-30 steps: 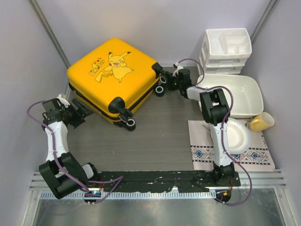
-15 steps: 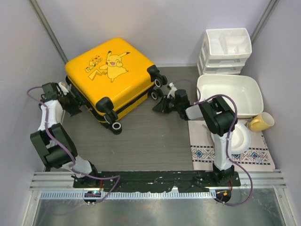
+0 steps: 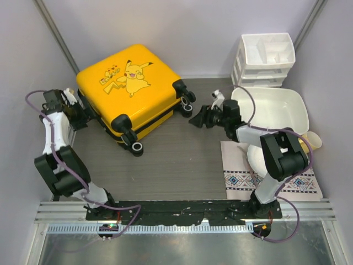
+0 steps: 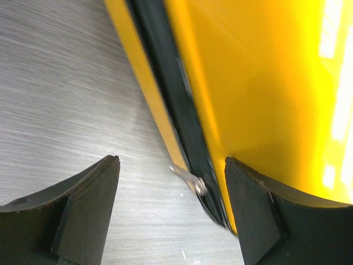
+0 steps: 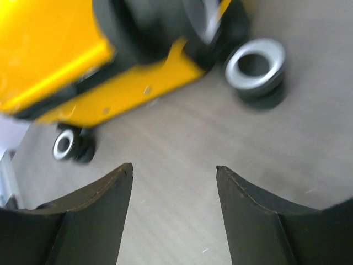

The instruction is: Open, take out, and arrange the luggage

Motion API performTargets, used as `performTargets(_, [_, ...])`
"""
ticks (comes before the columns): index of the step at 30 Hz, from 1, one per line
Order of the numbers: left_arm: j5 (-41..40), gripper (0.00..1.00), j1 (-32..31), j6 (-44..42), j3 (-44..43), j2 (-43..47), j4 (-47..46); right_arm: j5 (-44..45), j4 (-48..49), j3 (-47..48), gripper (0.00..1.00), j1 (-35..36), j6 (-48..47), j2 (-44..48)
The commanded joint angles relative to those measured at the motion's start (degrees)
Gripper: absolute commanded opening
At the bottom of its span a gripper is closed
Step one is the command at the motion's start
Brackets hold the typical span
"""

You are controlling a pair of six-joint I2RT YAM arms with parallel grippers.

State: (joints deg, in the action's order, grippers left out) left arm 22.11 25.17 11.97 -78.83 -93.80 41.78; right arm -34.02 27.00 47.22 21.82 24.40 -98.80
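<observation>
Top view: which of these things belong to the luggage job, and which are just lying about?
Job:
- luggage, closed, lying flat
- metal zipper tab on its black band
- left gripper, open around that tab
- right gripper, open, near the wheels

Lying about:
- white basin
- drawer organizer
- yellow mug
- patterned cloth

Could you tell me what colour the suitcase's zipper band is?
Black band on the yellow suitcase; the left wrist view shows it best.

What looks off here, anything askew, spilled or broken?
Nothing spilled or damaged. Only the suitcase stands out: it lies flat and closed, turned at an angle to the edges of the table rather than square with them.
</observation>
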Motion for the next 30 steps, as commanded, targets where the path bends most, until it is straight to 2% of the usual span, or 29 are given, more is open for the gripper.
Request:
performTargets(1, [10.93, 0.83, -0.82, -2.64, 7.36, 13.54, -7.51, 3.88, -0.11, 7.25, 0.71, -4.41, -9.01, -1.20])
performTargets(3, [12.60, 0.84, -0.82, -5.02, 8.51, 14.52, -4.36, 1.78, 0.42, 12.61, 0.73, -5.30, -10.61, -7.68])
performTargets(6, [14.01, 0.84, 0.14, -5.46, 8.95, 15.40, -2.76, -2.35, -2.57, 22.98, 0.74, -7.14, -7.01, -14.73])
performTargets(11, [15.33, 0.84, 1.81, -5.81, 8.00, 16.63, -0.31, -1.49, -0.63, 32.55, 0.74, -7.32, -5.51, -23.87])
performTargets(15, [15.07, 0.82, 1.90, -7.30, 7.55, 17.07, 2.51, -2.80, 1.55, 36.62, 0.73, -7.32, -2.35, -28.89])
performTargets(20, [13.67, 0.82, 2.17, -7.57, 9.91, 19.00, 2.26, -6.93, 7.61, 37.59, 0.71, -7.06, 7.49, -32.50])
performTargets(24, [11.82, 0.82, 2.60, -7.92, 10.01, 19.27, 2.69, -6.85, 8.41, 35.67, 0.62, -6.09, 10.74, -34.52])
performTargets(25, [11.82, 0.82, 2.87, -7.92, 9.92, 19.35, 3.04, -6.94, 8.68, 35.14, 0.56, -6.09, 12.15, -34.87])
performTargets(27, [12.26, 0.81, 3.31, -7.84, 9.48, 19.27, 3.66, -7.99, 9.55, 33.39, 0.51, -6.09, 13.47, -35.40])
performTargets(28, [12.69, 0.81, 3.66, -7.75, 9.31, 19.35, 4.27, -8.43, 10.78, 32.50, 0.44, -6.09, 15.91, -35.40])
performTargets(30, [13.75, 0.80, 4.01, -7.31, 9.48, 19.97, 4.97, -10.36, 14.98, 29.53, 0.38, -5.92, 18.21, -34.53])
